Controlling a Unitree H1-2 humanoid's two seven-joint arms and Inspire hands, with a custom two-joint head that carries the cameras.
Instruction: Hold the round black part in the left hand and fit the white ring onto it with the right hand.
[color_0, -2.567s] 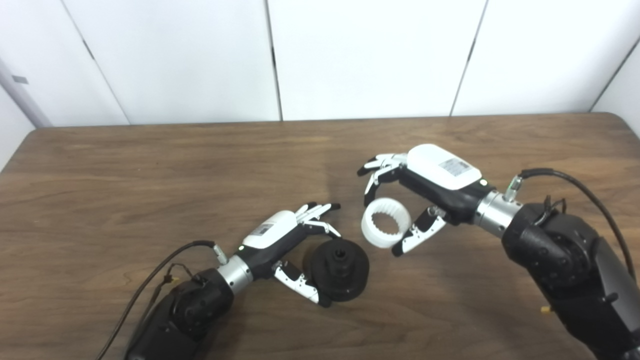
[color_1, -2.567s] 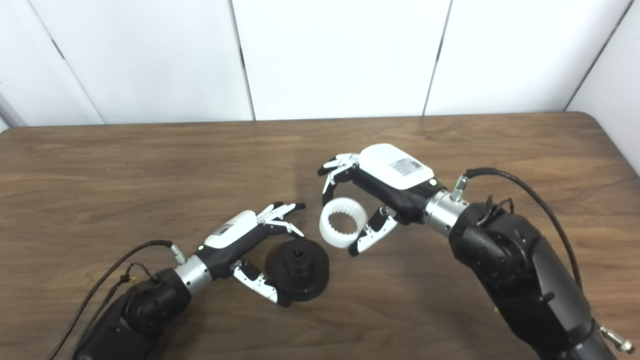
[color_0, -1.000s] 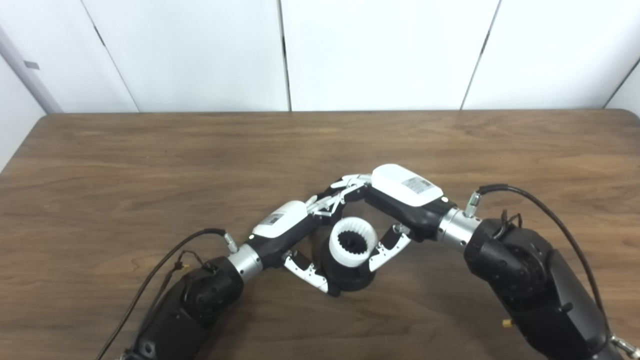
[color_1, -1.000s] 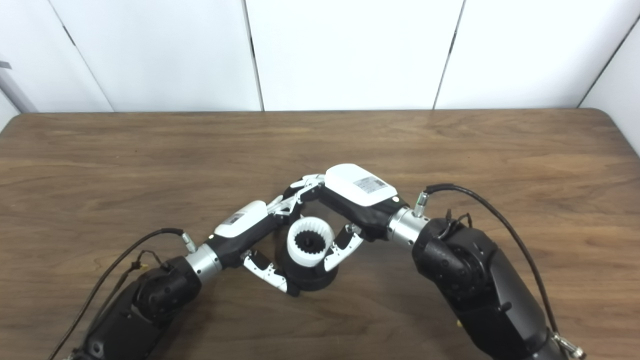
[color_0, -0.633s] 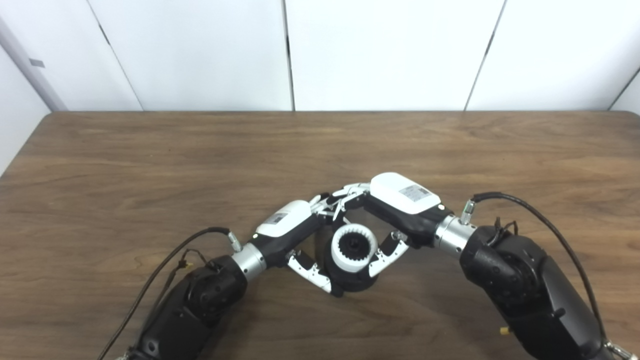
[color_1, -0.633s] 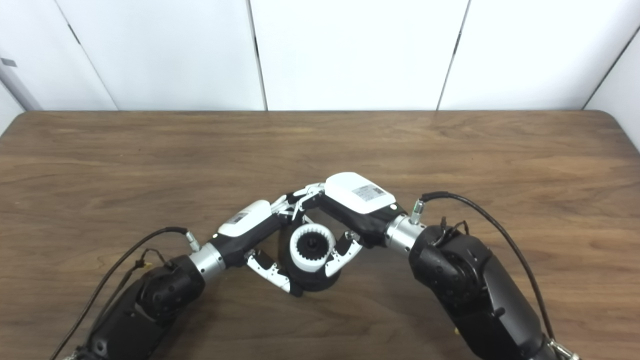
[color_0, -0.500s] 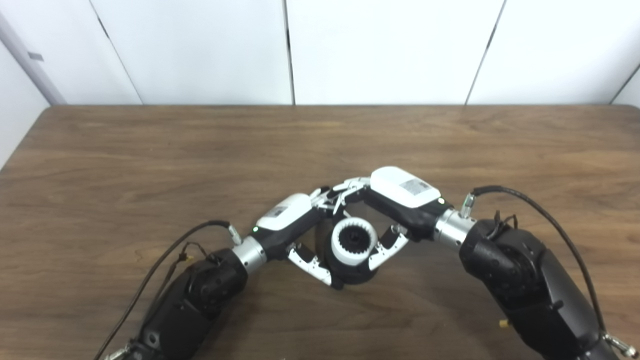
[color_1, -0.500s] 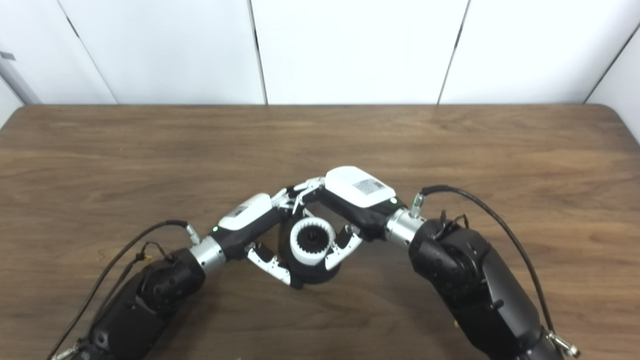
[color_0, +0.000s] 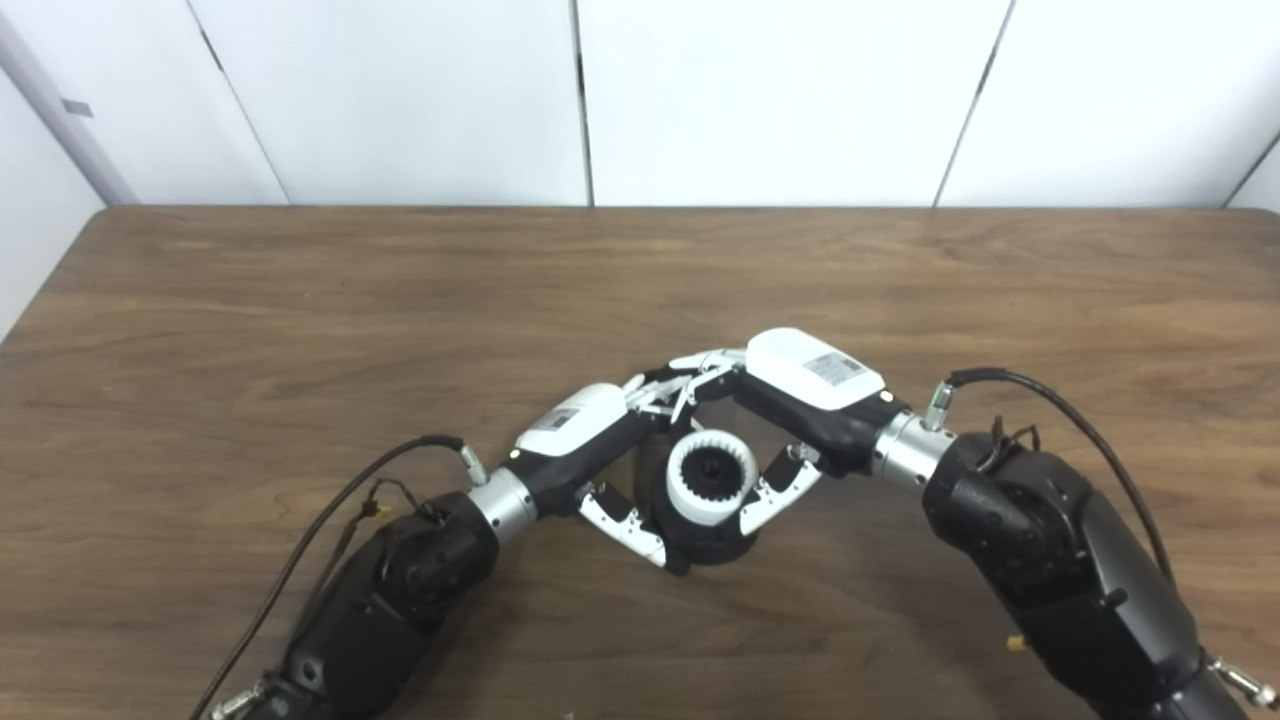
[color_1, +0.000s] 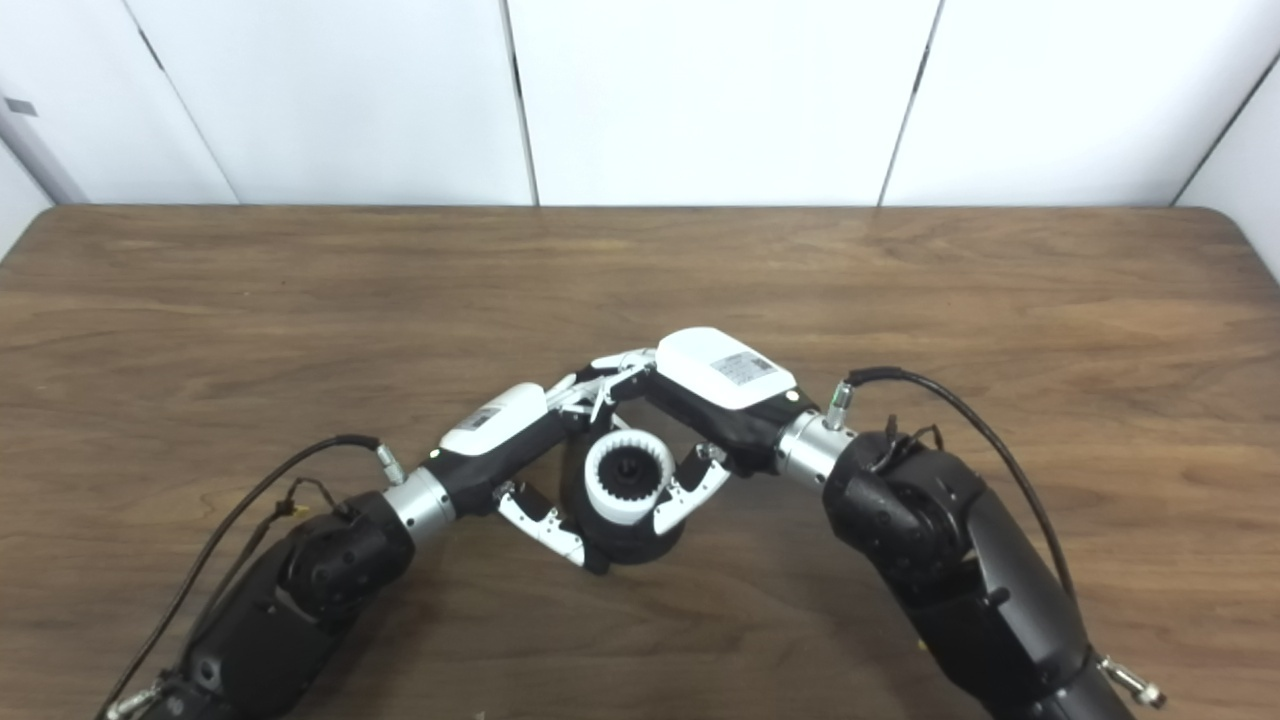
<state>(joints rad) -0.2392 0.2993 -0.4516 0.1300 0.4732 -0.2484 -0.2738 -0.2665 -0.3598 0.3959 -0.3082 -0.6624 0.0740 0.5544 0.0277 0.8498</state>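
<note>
Round black part (color_0: 712, 536) gripped by left hand (color_0: 585, 440), thumb under its near left edge, fingers (color_0: 652, 392) curled over its far side; rested on wooden table (color_0: 300, 330). White ring (color_0: 711, 478) seated on top of black part, toothed bore facing up, pinched by right hand (color_0: 800, 395) between thumb on its right and fingers curled over its far edge. Fingertips of both hands met behind ring.
</note>
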